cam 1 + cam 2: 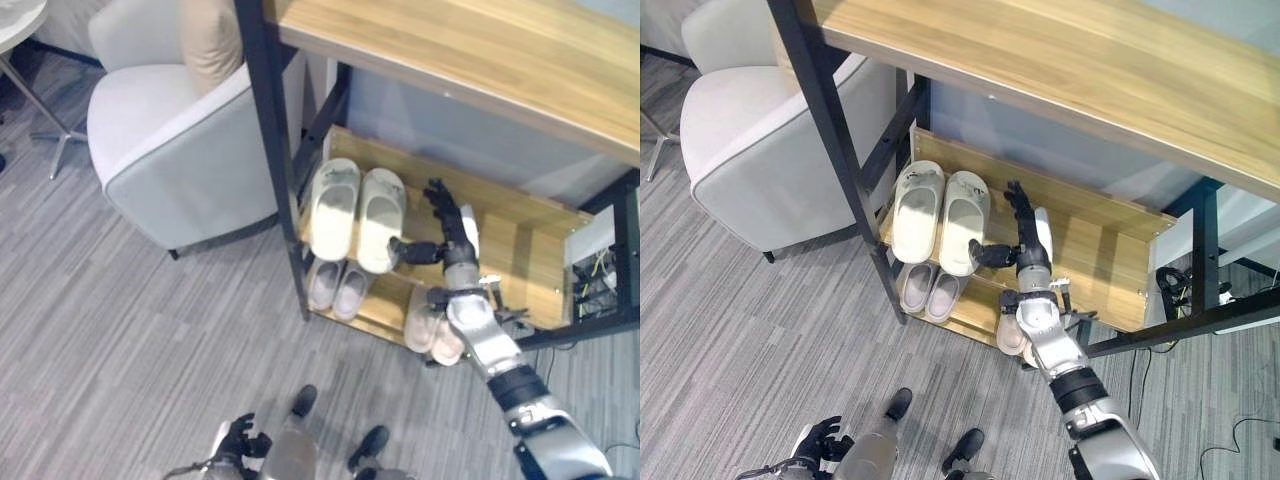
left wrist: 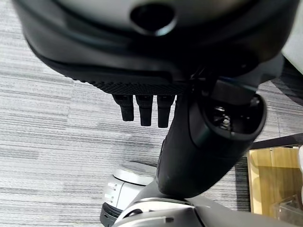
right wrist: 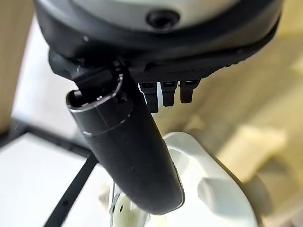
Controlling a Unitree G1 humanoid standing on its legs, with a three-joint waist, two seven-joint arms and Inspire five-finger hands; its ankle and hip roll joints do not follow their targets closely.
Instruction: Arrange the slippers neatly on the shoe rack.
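The shoe rack (image 1: 520, 250) is a frame of black metal with wooden shelves, and it stands on the grey striped floor (image 1: 120, 330). On its middle shelf a pair of cream slippers (image 1: 357, 212) lies side by side, the two a little apart, at the left end of the shelf, just beside the black post (image 1: 270, 140). On the lowest shelf, directly under them, lies a smaller pair of pale grey slippers (image 1: 336, 287), also together. More to the right on the same low shelf a pair of pink slippers (image 1: 434, 330) lies at the near edge; the right arm passes over it and hides a part of it.

The right hand (image 1: 448, 235) reaches over the middle shelf, to the right of the cream pair. Its fingers are straight and point toward the far side of the shelf, and they hold nothing. Its thumb (image 1: 410, 250) stands out to the left, and its tip is at the right edge of the right cream slipper (image 1: 380, 218); whether it really touches cannot be told. In the right wrist view the cream slipper shows just past the thumb.

The left hand (image 1: 240, 440) hangs low at the near edge, over the floor and well apart from the rack. Its fingers (image 2: 144, 109) are loosely bent and hold nothing.

To the left of the rack stands a pale grey armchair (image 1: 170, 150) with a beige cushion (image 1: 210, 40).
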